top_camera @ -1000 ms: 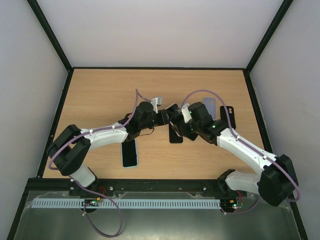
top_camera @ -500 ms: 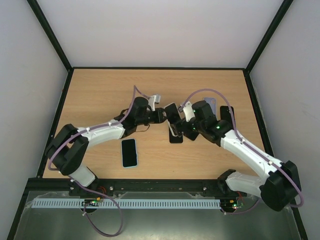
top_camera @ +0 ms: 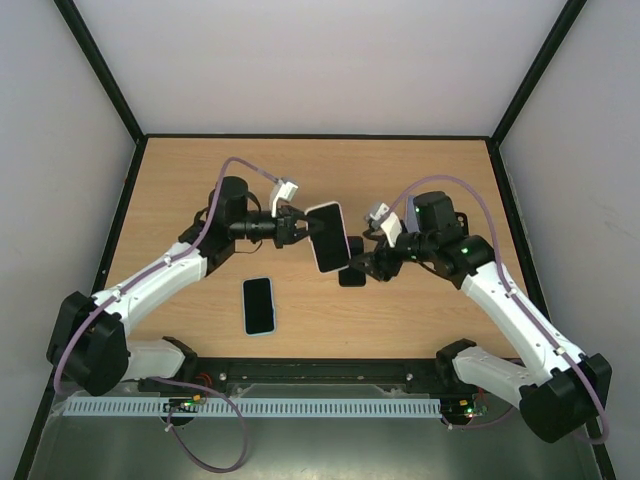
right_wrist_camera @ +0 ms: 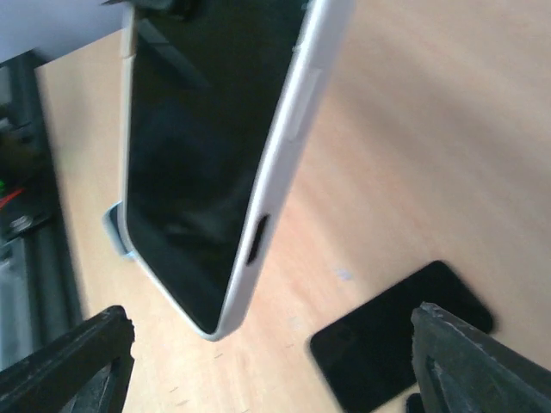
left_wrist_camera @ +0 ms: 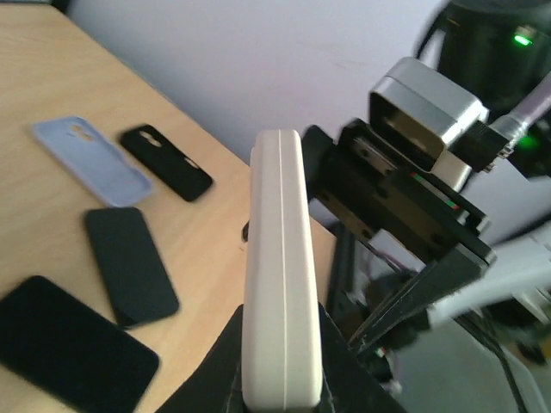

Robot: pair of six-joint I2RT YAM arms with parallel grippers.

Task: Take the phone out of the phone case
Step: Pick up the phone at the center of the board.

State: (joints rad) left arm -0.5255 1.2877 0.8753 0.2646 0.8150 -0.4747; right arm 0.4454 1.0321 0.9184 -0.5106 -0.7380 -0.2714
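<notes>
You are holding the phone (top_camera: 328,238) in its white case (left_wrist_camera: 280,284) above the middle of the table (top_camera: 200,180). The left gripper (top_camera: 299,226) is pinching one end of the case from nine o'clock, its fingers (left_wrist_camera: 225,357) narrowed hard against the two faces. The phone is not yet out: its dark screen is sitting inside the white rim. The right gripper (top_camera: 362,263) is waiting at four o'clock of the case, just beside it and not touching, with its fingers (right_wrist_camera: 73,361) spread wide.

You are gripping one end only, so a push from the right arm near the far end is likely to lever the case round, or out of the pinch. That pinch seems to be pressing screen and back together, so it may be pinning the phone in. Extra force could then make it spring free and drop onto the black phone (top_camera: 352,276) lying below at five o'clock. Closing the right fingers over rim and phone together would lock them as well. The two wrists are working close, so a knock between them is possible. The light-blue phone (top_camera: 258,305) at seven o'clock is lying well apart.
</notes>
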